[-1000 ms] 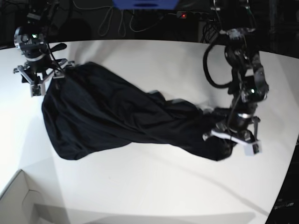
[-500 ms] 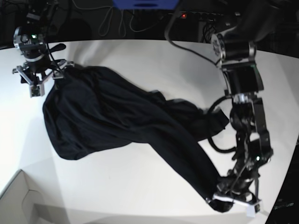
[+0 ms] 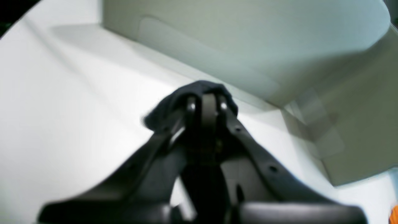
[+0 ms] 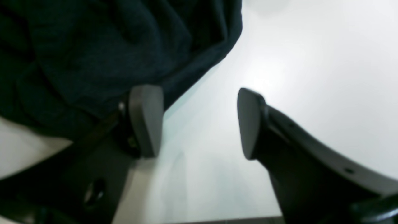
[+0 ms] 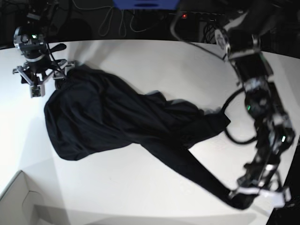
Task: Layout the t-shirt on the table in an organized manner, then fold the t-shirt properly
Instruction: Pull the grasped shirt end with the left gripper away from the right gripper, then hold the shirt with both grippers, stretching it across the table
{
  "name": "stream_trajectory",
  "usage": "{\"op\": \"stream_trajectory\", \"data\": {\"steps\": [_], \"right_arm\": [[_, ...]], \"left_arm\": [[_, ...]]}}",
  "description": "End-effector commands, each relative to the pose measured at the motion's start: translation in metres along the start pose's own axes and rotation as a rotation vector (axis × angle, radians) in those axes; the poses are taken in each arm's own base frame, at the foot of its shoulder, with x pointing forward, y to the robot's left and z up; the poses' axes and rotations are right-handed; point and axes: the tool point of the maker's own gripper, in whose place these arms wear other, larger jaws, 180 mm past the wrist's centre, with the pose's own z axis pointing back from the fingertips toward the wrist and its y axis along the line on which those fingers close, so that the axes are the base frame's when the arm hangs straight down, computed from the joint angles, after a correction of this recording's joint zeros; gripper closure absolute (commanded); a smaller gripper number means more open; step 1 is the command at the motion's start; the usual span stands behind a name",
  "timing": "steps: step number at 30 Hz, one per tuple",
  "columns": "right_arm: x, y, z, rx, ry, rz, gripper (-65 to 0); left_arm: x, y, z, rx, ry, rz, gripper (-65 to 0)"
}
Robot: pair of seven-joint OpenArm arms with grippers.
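Observation:
The black t-shirt (image 5: pixel 108 117) lies crumpled across the white table (image 5: pixel 150 61), with one part drawn out into a long strip toward the front right. My left gripper (image 5: pixel 246 197) is shut on the end of that strip; the left wrist view shows the black fabric (image 3: pixel 174 105) bunched around its closed tips (image 3: pixel 204 101). My right gripper (image 5: pixel 43 80) is at the shirt's far left corner. In the right wrist view it (image 4: pixel 197 124) is open over bare table (image 4: pixel 311 62), its left finger (image 4: pixel 146 121) against the edge of the shirt (image 4: pixel 108 46).
A white box (image 5: pixel 18 201) stands at the table's front left corner. Cables and a blue object (image 5: pixel 145 3) lie behind the far edge. The table's right edge (image 5: pixel 288 187) runs close to the left gripper. A grey-white blurred surface (image 3: pixel 248 46) fills the top of the left wrist view.
My left gripper has dragged the shirt's end from the right middle toward the front right, stretching it into a long strip. The right arm has stayed where it was.

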Motion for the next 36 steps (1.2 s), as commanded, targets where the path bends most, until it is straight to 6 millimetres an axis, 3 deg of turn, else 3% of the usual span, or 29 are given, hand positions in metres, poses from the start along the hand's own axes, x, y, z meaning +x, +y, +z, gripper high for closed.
{"op": "stream_trajectory", "data": {"steps": [1,6,8,12,16,21,30,36], "right_arm": [[0.018,-0.004,0.001,-0.01,-0.058,0.003,-38.1],[0.023,-0.004,-0.006,-0.005,-0.068,-0.01,-38.1],[0.025,-0.003,-0.008,-0.002,-0.071,-0.013,-38.4],[0.024,0.008,-0.012,0.028,-0.065,-0.006,-38.5],[0.018,0.01,-0.011,0.034,-0.047,-0.009,-38.5],[0.006,0.012,-0.008,0.038,-0.017,-0.005,-38.5],[-0.045,0.026,-0.016,0.084,0.111,-0.046,-38.5],[-0.041,0.032,-0.016,0.098,0.1,-0.043,-38.5]], "left_arm": [[0.009,0.006,0.011,-0.001,-0.031,0.005,-0.2],[-0.035,0.079,0.076,0.135,0.035,0.077,-0.2],[-0.047,0.099,0.1,0.176,0.052,0.114,-0.2],[-0.044,0.128,0.145,0.24,0.032,0.156,-0.2],[-0.026,0.145,0.177,0.281,-0.029,0.181,-0.2],[-0.03,0.149,0.191,0.282,0.0,0.183,-0.2],[-0.053,0.156,0.202,0.315,0.052,0.206,-0.2],[-0.06,0.159,0.205,0.329,0.069,0.207,-0.2]]}}
